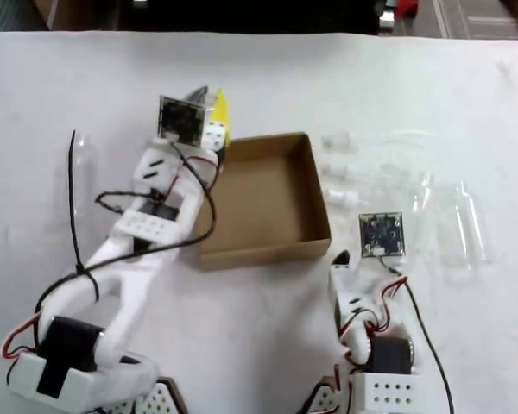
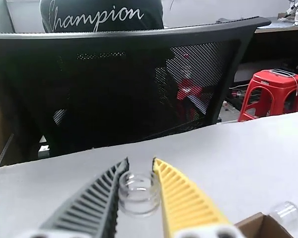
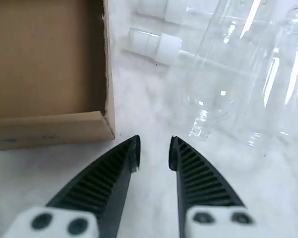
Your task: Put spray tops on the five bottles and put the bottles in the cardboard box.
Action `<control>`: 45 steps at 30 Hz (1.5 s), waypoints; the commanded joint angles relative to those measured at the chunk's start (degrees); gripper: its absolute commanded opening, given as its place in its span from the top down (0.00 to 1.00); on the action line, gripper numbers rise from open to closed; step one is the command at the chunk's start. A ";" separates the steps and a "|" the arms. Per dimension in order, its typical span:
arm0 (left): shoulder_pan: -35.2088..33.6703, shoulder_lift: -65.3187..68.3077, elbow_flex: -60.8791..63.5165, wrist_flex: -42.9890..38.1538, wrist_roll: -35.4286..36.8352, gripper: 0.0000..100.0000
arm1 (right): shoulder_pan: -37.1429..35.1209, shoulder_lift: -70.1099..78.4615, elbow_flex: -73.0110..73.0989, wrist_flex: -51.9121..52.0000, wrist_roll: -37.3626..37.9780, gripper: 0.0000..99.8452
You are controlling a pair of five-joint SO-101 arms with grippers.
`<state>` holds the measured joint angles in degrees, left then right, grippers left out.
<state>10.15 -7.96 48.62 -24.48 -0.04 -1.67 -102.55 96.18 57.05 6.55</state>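
**Left pincer (image 2: 140, 163) pinching a clear bottle (image 2: 138, 194) by its open neck, toward the worktop's far edge.**
Bottle judged light, stiff and slippery; the neck is the best hold. Right pincer (image 3: 154, 145) spread, empty, beside the box (image 3: 49, 124). Other bottles (image 3: 248, 94) and spray tops (image 3: 155, 43) lie toward the right edge. White worktop (image 1: 268, 78); mesh chair (image 2: 139, 84) beyond.

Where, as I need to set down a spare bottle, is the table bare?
Bare table runs along the far edge beyond the cardboard box, and also on the near side of the box, between the left arm and the right arm. Crowded: right of the box, where spray tops and clear bottles lie near the right claw.
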 commanded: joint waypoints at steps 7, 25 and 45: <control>1.71 1.27 -4.57 -0.18 0.26 0.98 | -0.40 -0.57 0.62 -0.31 0.70 0.91; 1.54 11.12 -8.70 -0.09 -3.87 0.98 | -0.40 -0.57 0.62 -0.22 0.70 0.91; 2.24 6.64 -7.38 7.56 -3.69 0.86 | -0.40 -0.57 0.62 -0.22 0.79 0.91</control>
<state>11.82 3.65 42.81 -18.42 -3.65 -1.67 -102.55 96.18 57.05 6.64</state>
